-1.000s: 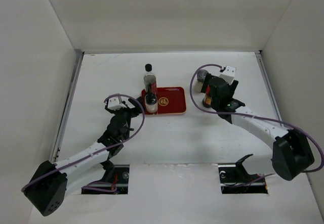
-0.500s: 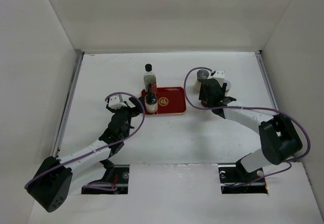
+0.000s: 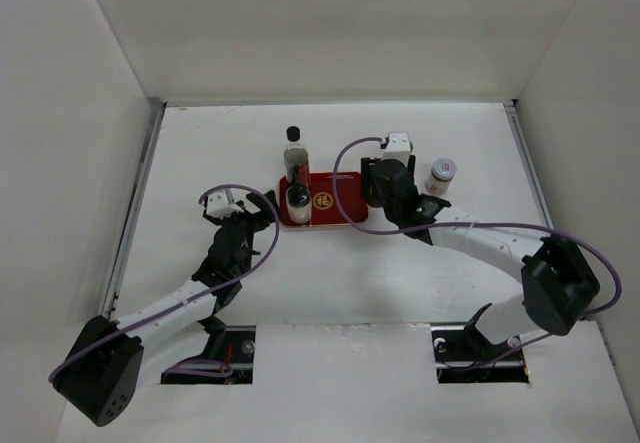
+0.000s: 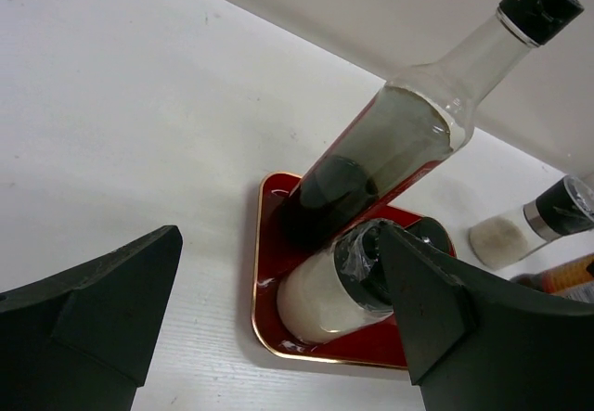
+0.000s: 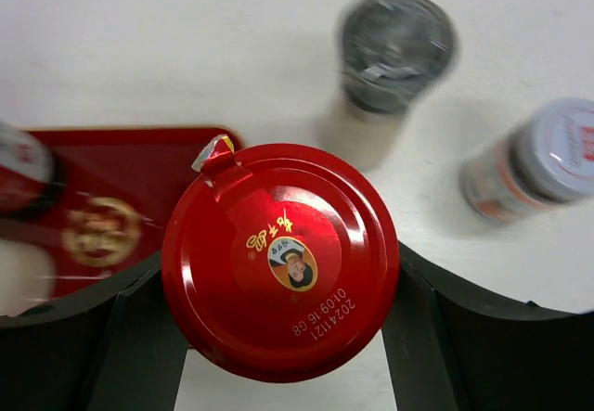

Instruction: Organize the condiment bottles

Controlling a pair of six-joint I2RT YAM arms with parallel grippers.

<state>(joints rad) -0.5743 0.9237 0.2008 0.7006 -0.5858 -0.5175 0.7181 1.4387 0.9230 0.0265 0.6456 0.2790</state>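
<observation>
top external view has a red tray (image 3: 338,213) lying on the white counter (image 3: 200,153), between the two arms. a tall bottle (image 3: 295,155) with a black cap and a shaker (image 3: 297,201) stand close together on the tray's left end, the shaker on the nearer side. the left arm (image 3: 190,298) reaches toward that end from the near left. its left jaws are spread wide just short of the tray and hold nothing. through their gap the left wrist view shows the tray's corner and both containers.

the right arm (image 3: 480,243) curls in from the right, its wrist over the tray's right edge. the right wrist view looks straight down on the red-capped bottle (image 5: 280,261). the right jaws press against it from both sides, pinching it. the cap overlaps the tray's right corner; whether the bottle's base rests on anything cannot be told. the other shaker (image 5: 394,44), grey-capped, stands on the counter beyond it. a jar (image 5: 548,156) with a red label stands further right, apart from both. in the top view the jar is just right of the wrist.
</observation>
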